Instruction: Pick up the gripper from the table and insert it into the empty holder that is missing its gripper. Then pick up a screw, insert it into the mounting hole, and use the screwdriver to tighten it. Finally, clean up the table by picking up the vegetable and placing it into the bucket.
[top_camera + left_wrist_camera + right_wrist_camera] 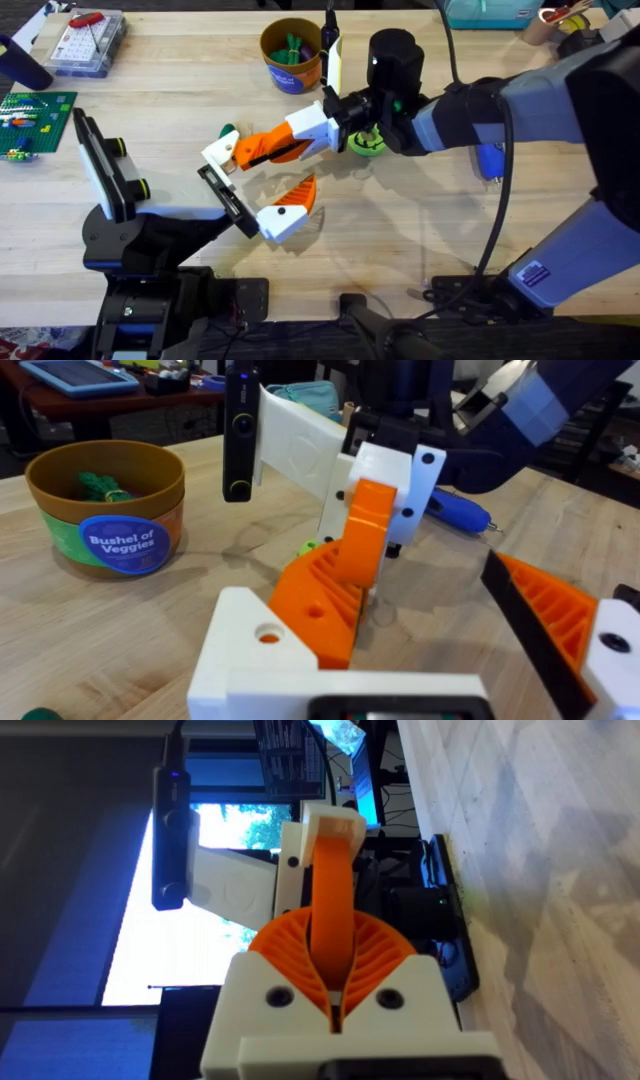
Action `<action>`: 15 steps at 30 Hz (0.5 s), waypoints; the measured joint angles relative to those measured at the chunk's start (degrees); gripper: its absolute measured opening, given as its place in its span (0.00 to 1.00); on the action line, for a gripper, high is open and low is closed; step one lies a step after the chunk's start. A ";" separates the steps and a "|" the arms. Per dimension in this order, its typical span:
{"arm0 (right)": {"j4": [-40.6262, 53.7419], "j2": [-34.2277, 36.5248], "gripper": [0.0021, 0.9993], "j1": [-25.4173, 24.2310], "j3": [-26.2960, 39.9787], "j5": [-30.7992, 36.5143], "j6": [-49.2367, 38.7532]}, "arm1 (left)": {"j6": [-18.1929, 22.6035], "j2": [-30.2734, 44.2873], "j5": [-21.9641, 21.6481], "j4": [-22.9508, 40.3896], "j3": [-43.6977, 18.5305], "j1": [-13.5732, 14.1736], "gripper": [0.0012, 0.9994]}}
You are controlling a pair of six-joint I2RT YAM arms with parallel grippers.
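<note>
Right gripper (265,149) is clamped tight on the gripper (221,152), holding it above the table w/ its white base right at the free end of the holder (222,190). We can't tell if it's seated. Left gripper (262,185) is spread wide w/ nothing between. Bucket (105,510) label reads "Bushel of Veggies", well apart at the far edge.

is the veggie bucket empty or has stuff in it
Not empty: the bucket stands upright on the table with green vegetable pieces inside. How many, cannot tell.
</note>
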State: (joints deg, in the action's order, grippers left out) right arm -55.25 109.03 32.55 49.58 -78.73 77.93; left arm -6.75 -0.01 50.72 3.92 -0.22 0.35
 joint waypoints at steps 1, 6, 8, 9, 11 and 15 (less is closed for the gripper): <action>0.18 0.00 0.02 -0.08 0.07 -0.10 0.02 | -0.05 0.01 -0.36 0.03 -0.02 -0.08 0.99; 0.18 0.00 0.02 -0.10 0.05 -0.66 0.26 | -0.24 0.00 -0.43 0.15 -0.06 -0.12 0.99; 0.16 0.00 0.02 -0.11 0.05 -0.81 0.26 | -0.23 0.00 -0.42 0.17 -0.06 -0.12 0.99; 0.16 0.00 0.02 -0.12 0.05 -0.86 0.26 | -0.23 0.00 -0.42 0.18 -0.06 -0.12 0.99; 0.16 0.00 0.02 -0.14 0.05 -1.08 0.26 | -0.23 0.01 -0.39 0.18 -0.06 -0.12 0.99; 0.17 0.00 0.02 -0.21 0.09 -1.89 0.25 | -0.23 0.00 -0.25 0.20 -0.06 -0.12 0.99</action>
State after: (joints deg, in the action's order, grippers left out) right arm -55.08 109.03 32.34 49.67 -80.62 78.18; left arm -6.98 -0.01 50.47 4.12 -0.27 0.23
